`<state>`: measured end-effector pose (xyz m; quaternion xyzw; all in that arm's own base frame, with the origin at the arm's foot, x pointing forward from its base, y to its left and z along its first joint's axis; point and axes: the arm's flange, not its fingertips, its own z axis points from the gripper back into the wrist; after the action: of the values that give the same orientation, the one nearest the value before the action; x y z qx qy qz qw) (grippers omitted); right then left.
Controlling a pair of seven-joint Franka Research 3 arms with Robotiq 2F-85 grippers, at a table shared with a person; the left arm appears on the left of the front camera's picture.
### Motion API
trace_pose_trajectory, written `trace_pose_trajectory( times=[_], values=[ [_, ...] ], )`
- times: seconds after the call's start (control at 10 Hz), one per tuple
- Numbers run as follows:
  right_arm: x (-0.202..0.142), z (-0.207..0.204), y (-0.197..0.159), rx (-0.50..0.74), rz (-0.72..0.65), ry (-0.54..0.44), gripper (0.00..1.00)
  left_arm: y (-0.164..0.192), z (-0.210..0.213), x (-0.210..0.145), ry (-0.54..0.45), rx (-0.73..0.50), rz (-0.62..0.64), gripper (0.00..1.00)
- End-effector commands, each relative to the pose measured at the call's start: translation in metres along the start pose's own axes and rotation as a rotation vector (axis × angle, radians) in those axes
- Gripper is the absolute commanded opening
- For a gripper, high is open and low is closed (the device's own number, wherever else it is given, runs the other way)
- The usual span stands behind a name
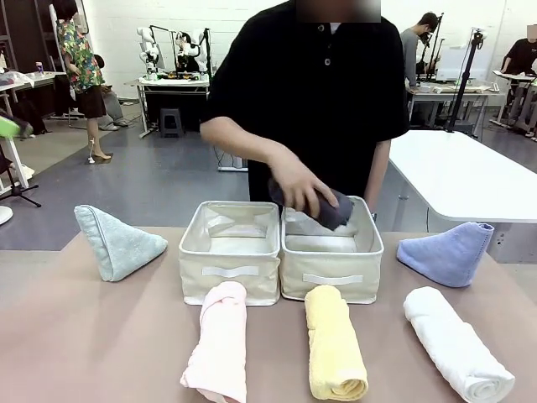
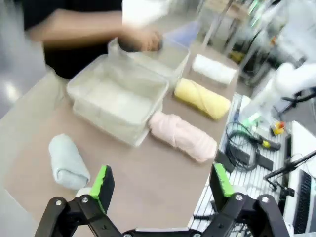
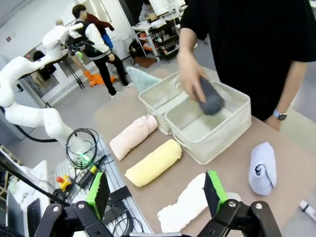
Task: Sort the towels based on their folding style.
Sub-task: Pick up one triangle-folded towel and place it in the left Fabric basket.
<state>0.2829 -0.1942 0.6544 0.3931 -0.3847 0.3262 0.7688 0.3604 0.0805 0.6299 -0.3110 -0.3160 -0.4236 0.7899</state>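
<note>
A person's hand (image 1: 298, 186) holds a dark grey rolled towel (image 1: 331, 208) over the right cream basket (image 1: 331, 260); the same grey towel (image 3: 211, 98) shows in the right wrist view. On the table lie three rolled towels: pale pink (image 1: 220, 344), yellow (image 1: 334, 344) and white (image 1: 457, 346). A pale grey-green cone towel (image 1: 117, 243) sits at the left and a light blue cone towel (image 1: 446, 250) at the right. My left gripper (image 2: 162, 186) hangs open high off the table's left side. My right gripper (image 3: 157, 191) also stands open, high off the table's right side. Neither holds anything.
The left cream basket (image 1: 231, 252) stands beside the right one. A white table (image 1: 470, 172) stands behind at the right. Cables and tools (image 3: 81, 163) lie on a rack beside the table. Other people and benches are far off.
</note>
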Motion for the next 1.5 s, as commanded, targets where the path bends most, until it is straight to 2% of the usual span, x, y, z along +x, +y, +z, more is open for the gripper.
trace_pose_trajectory(
  times=[0.0,0.2,0.4,0.6,0.8,1.0,1.4],
  values=[
    [0.001,0.001,-0.001,0.013,0.016,-0.018,1.0,0.054,-0.062,0.024,0.278,0.0,0.159,1.0],
    [0.001,0.001,-0.001,0.013,0.016,-0.018,1.0,0.11,-0.12,0.033,0.413,0.043,0.253,1.0],
    [0.001,0.001,-0.001,0.013,0.016,-0.018,1.0,0.137,-0.152,0.035,0.546,0.218,0.277,1.0],
    [0.001,0.001,-0.001,0.013,0.016,-0.018,1.0,0.143,-0.164,0.039,0.601,0.343,0.242,1.0],
    [0.001,0.001,-0.001,0.013,0.016,-0.018,1.0,0.145,-0.164,0.038,0.63,0.376,0.244,1.0],
    [0.001,0.001,-0.001,0.013,0.016,-0.018,1.0,0.146,-0.167,0.027,0.715,0.347,0.264,1.0],
    [0.001,0.001,-0.001,0.013,0.016,-0.018,1.0,0.155,-0.184,0.013,0.77,0.374,0.271,1.0]
  ],
)
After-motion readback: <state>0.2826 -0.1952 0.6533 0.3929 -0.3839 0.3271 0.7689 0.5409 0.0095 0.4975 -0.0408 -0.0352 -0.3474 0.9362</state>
